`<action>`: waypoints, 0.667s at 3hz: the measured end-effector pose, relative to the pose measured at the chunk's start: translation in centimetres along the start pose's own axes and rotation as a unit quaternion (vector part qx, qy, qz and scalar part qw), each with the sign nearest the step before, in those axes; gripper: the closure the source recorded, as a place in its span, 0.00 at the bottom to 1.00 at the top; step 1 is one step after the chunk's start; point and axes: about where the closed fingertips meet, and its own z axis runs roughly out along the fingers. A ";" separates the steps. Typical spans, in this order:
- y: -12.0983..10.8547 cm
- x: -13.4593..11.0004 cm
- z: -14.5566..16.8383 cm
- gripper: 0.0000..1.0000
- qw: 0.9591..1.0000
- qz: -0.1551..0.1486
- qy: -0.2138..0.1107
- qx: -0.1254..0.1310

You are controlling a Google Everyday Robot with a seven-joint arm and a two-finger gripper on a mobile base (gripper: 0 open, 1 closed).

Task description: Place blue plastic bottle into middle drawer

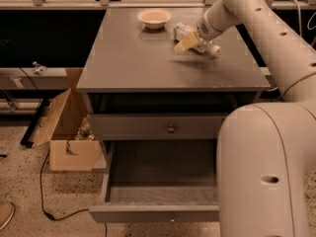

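Observation:
The blue plastic bottle (181,31) lies on its side on the grey cabinet top (138,63), at the back right, its white cap (215,49) pointing right. My gripper (186,42) is down at the bottle, over its middle from the front, on the arm reaching in from the upper right. It does not hold the bottle yet. The middle drawer (158,214) is pulled open low at the front of the cabinet, a deep grey tray with nothing visible in it.
A cream bowl (154,18) stands at the back of the top, left of the bottle. A closed drawer with a round brass knob (171,129) sits above the open one. An open cardboard box (64,132) is on the floor at left. My white body (266,172) fills the lower right.

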 end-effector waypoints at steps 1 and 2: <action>0.6 -0.5 -0.1 0.49 1.000 -0.013 -0.014 -0.009; 1.2 -0.7 -1.0 0.72 0.999 -0.022 -0.028 -0.011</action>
